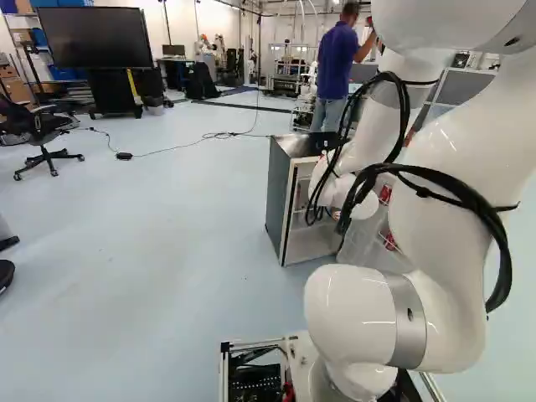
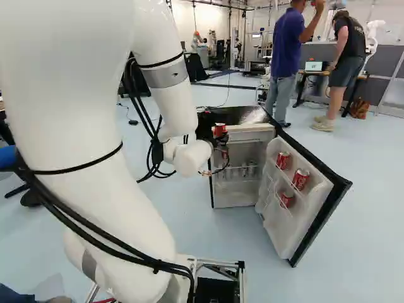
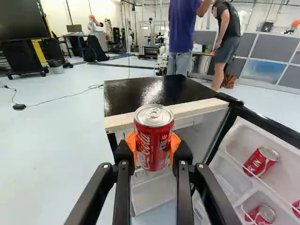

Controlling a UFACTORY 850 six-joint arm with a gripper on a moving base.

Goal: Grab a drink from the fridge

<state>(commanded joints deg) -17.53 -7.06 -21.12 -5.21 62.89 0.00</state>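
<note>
Drink can (image 3: 153,137), red with a silver lid, sits pinched in my claw (image 2: 218,137), as I read it in the wrist view. The orange pads (image 3: 131,146) press it from two sides, and the can stands upright between them with its lid showing above the fingers.

I have the can at the front of the small fridge (image 3: 145,93), where the wrist view puts it across the pale front edge under the black top. How far it stands from that edge I cannot tell.

The fridge door (image 2: 276,226) is wide open, to the right of the cabinet in the right base view. Three other red cans lean in its shelves: an upper one (image 2: 283,160), a middle one (image 2: 301,178) and a lower one (image 2: 286,199). Inside the cabinet there are small pale shapes (image 2: 250,169), perhaps more drinks, but too small for me to be sure. In the left base view my white arm (image 1: 452,176) hides much of the door, though the cabinet's dark side shows clearly.
</note>
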